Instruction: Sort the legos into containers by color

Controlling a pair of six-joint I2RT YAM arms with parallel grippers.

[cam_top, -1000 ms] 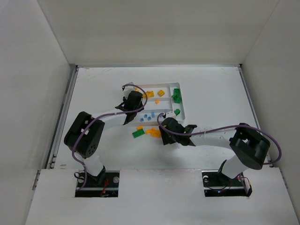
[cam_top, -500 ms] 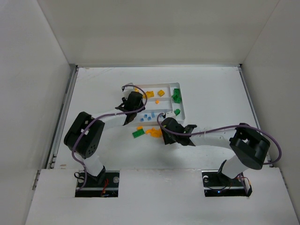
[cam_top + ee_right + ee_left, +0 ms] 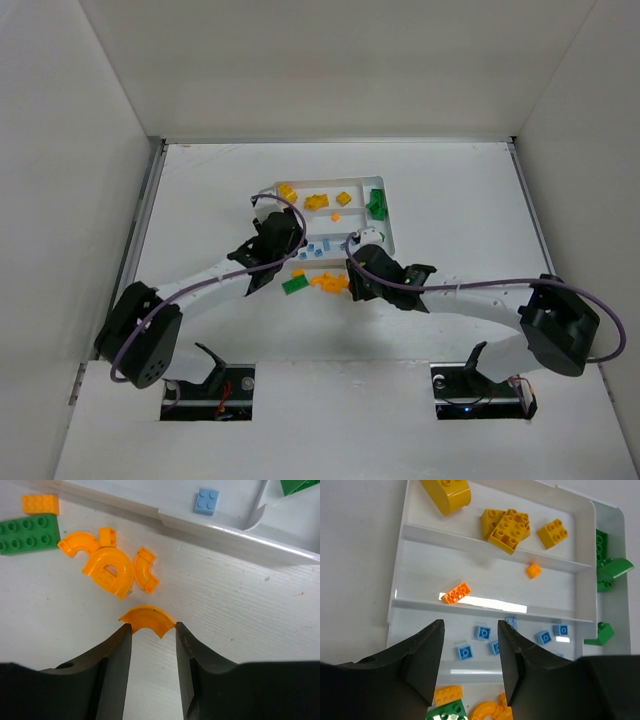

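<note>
The sort is well under way! In the tray (image 3: 485, 575), the far section holds the yellow bricks (image 3: 507, 526) and the middle section has two orange bricks (image 3: 456, 593). The near section is dotted with pale blue tiles (image 3: 482, 632), and the narrow right-hand section carries the green bricks (image 3: 606, 572). Every colour has a home, and from the left wrist view nothing looks misplaced.

What's left sits on the bench (image 3: 240, 610), just on the near side of the tray. There's a green brick (image 3: 29, 533), a small orange brick (image 3: 40, 503) right beside it, and a cluster of orange curved pieces (image 3: 107, 567). Only a handful to go, I'd say, and most of it orange.

The right gripper (image 3: 152, 627) is already on one. An orange arch (image 3: 147, 619) sits between its fingertips, and the jaws have drawn in to press against either end, leaving only the width of that piece between them. The arch is a little nearer than the cluster and apart from it. I can't tell whether it is off the bench yet. My guess is it belongs in the middle section with the other orange.

Over on the left, the left gripper (image 3: 470, 630) hovers above the tray's near section. Its jaws are partly spread with nothing between them and touch nothing. The blue tiles show plainly through the gap.
</note>
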